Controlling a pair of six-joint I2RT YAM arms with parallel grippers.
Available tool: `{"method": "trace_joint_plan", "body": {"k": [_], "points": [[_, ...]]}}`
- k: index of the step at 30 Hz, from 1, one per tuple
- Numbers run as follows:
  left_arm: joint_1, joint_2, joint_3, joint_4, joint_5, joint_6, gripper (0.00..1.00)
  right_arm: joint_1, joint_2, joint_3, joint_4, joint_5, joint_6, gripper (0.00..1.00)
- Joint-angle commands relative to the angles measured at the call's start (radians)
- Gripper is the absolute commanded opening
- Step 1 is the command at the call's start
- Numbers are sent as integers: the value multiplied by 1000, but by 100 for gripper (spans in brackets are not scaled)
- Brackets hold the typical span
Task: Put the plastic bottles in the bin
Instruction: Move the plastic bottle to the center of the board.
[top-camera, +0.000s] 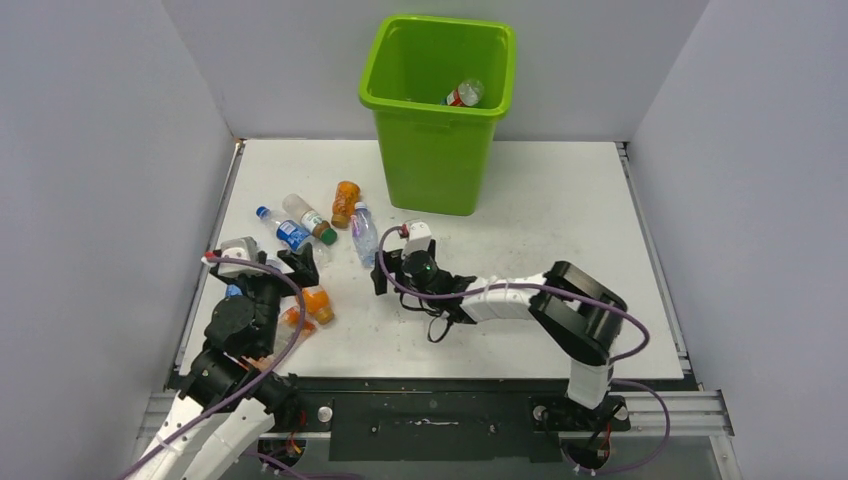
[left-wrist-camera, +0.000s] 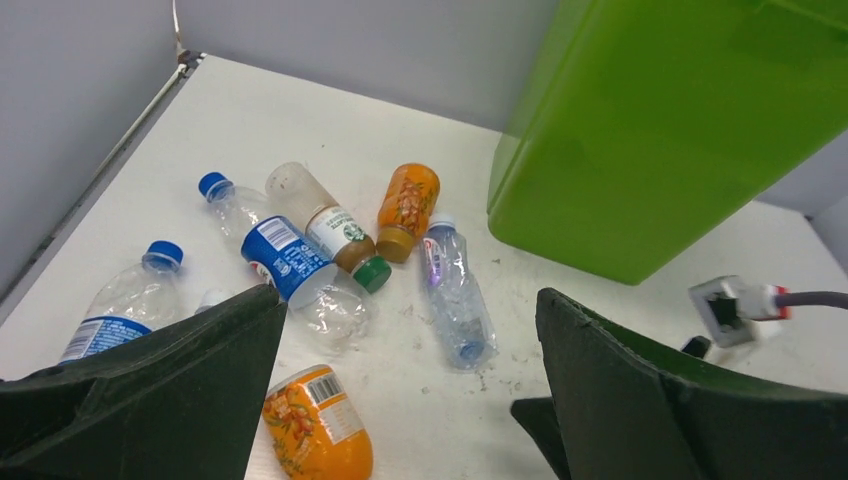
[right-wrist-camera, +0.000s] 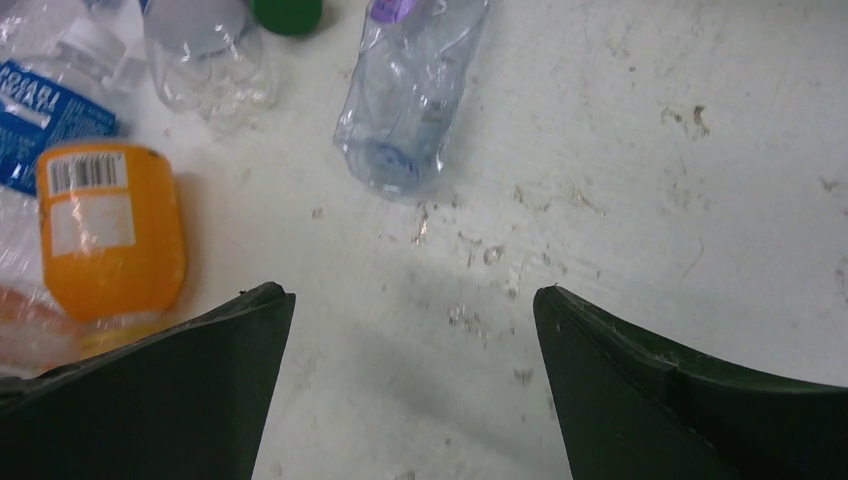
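Note:
The lime-green bin (top-camera: 437, 150) stands at the back of the table with one clear red-labelled bottle (top-camera: 465, 93) inside; its wall fills the top right of the left wrist view (left-wrist-camera: 680, 120). Several bottles lie left of it: a blue-labelled one (top-camera: 285, 230) (left-wrist-camera: 285, 258), a green-capped one (top-camera: 308, 217) (left-wrist-camera: 335, 230), an orange one (top-camera: 345, 203) (left-wrist-camera: 408, 208), a crushed clear one (top-camera: 364, 235) (left-wrist-camera: 455, 290) (right-wrist-camera: 410, 90), and a short orange one (top-camera: 318, 305) (left-wrist-camera: 315, 420) (right-wrist-camera: 110, 225). My left gripper (top-camera: 275, 280) (left-wrist-camera: 410, 300) is open and empty above the short orange bottle. My right gripper (top-camera: 380, 275) (right-wrist-camera: 410, 295) is open and empty just short of the crushed clear bottle.
Another clear blue-capped bottle (left-wrist-camera: 125, 305) lies at the far left by the table edge. Grey walls enclose the table on three sides. The two grippers are close together, with the right wrist's white camera block (left-wrist-camera: 735, 300) showing in the left wrist view.

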Motion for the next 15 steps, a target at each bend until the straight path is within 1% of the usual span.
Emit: {"method": "trace_joint_plan", "body": {"k": [1, 5, 7, 10, 15], "points": [[43, -22, -6, 69, 120, -58, 96, -53, 129, 156, 67, -7, 21, 94], [33, -29, 4, 47, 113, -61, 96, -81, 245, 275, 48, -40, 14, 94], [23, -36, 1, 48, 116, -63, 96, -92, 292, 338, 13, -51, 7, 94], [20, -44, -2, 54, 127, -66, 96, -106, 344, 402, -2, -72, -2, 94], [20, -46, -2, 54, 137, -68, 96, -119, 444, 538, -79, -110, -9, 96]]}}
